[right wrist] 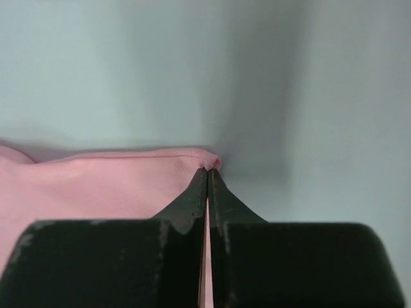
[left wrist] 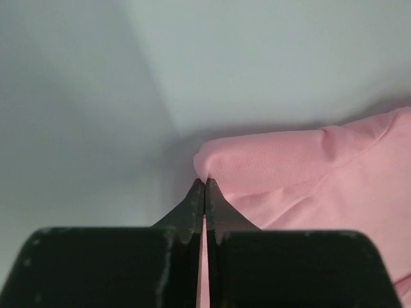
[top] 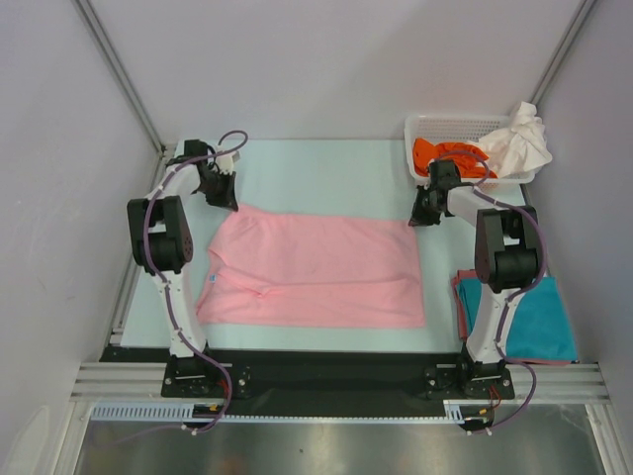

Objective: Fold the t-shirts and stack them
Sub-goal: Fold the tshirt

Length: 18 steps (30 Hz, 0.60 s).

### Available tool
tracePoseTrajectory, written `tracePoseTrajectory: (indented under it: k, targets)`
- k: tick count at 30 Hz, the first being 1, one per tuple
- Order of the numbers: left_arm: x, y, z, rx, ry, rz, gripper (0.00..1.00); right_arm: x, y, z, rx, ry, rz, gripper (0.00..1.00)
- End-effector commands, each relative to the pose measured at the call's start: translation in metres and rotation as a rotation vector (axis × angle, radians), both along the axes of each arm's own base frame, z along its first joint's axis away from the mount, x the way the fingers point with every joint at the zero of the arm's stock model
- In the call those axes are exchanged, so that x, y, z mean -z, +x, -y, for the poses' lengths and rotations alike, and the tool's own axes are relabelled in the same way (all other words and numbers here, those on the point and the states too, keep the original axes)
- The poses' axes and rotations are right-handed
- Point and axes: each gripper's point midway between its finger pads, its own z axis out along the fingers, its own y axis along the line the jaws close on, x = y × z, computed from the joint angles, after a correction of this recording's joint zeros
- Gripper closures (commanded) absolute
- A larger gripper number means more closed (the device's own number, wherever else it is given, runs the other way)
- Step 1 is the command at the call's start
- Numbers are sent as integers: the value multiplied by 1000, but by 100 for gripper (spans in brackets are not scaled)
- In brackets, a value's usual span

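A light pink t-shirt (top: 316,269) lies spread flat in the middle of the table. My left gripper (top: 229,203) is at its far left corner, shut on a pinch of the pink cloth (left wrist: 257,167); in the left wrist view my left gripper (left wrist: 205,183) has cloth bunched at its tips. My right gripper (top: 423,219) is at the far right corner, shut on the pink hem (right wrist: 128,176); in the right wrist view my right gripper (right wrist: 207,172) pinches that corner. A folded teal t-shirt (top: 539,322) lies at the near right. An orange t-shirt (top: 445,153) and a white t-shirt (top: 519,143) sit in the basket.
The white lattice basket (top: 435,126) stands at the far right corner of the pale mat. A pink-red edge (top: 461,302) shows under the teal shirt beside the right arm's base. Grey walls close in the left, back and right sides.
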Motion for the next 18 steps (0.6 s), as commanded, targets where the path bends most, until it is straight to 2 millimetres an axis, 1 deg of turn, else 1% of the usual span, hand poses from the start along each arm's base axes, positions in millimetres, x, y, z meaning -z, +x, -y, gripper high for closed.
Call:
tracePoseTrajectory:
  k: [1, 2, 3, 4, 5, 6, 7, 8, 9, 10, 11, 12, 13, 14, 15, 16, 17, 18]
  targets:
    - [-42, 8, 11, 47, -60, 105, 100, -31, 10, -7, -39, 20, 85, 100]
    - [-41, 0, 12, 71, -56, 104, 100, -35, 7, -8, -44, 17, 87, 100]
    - [-62, -3, 12, 85, -44, 156, 100, -39, 4, -7, -48, 12, 90, 100]
    - [-60, -13, 12, 98, -38, 149, 100, -51, 3, -6, -52, 11, 112, 100]
    - [-67, -19, 10, 124, -16, 176, 100, -56, -2, -6, -53, 9, 113, 100]
    - [-73, -22, 8, 134, 0, 200, 100, -54, -10, -6, -58, 8, 103, 100]
    - [-92, -28, 6, 143, 24, 252, 100, -67, -15, -6, -58, 10, 128, 100]
    - [-83, -39, 1, 162, 58, 243, 100, -68, -21, -6, -62, 8, 124, 100]
    - [-82, -46, -2, 168, 76, 244, 100, -69, -28, -7, -67, 4, 122, 100]
    - [-94, -53, -4, 172, 99, 274, 100, -62, -40, -7, -70, -3, 98, 100]
    - [-84, -65, -5, 193, 117, 250, 100, -69, -49, -7, -72, -11, 100, 100]
    - [-83, -74, -8, 199, 131, 239, 100, -67, -56, -6, -68, -31, 90, 100]
    - [-81, -81, -9, 206, 139, 233, 100, -59, -69, -9, -78, -38, 61, 100]
    - [-77, -94, -8, 220, 144, 221, 100, -58, -78, -9, -76, -44, 49, 100]
    - [-74, -103, -8, 229, 148, 207, 100, -62, -85, -10, -79, -45, 53, 100]
    - [-64, -116, -8, 234, 148, 174, 100, -54, -100, -10, -81, -48, 18, 100]
    - [-68, -122, -8, 242, 155, 185, 100, -52, -107, -9, -75, -54, 3, 100]
    - [-66, -130, -9, 245, 160, 168, 100, -54, -113, -7, -66, -60, 2, 100]
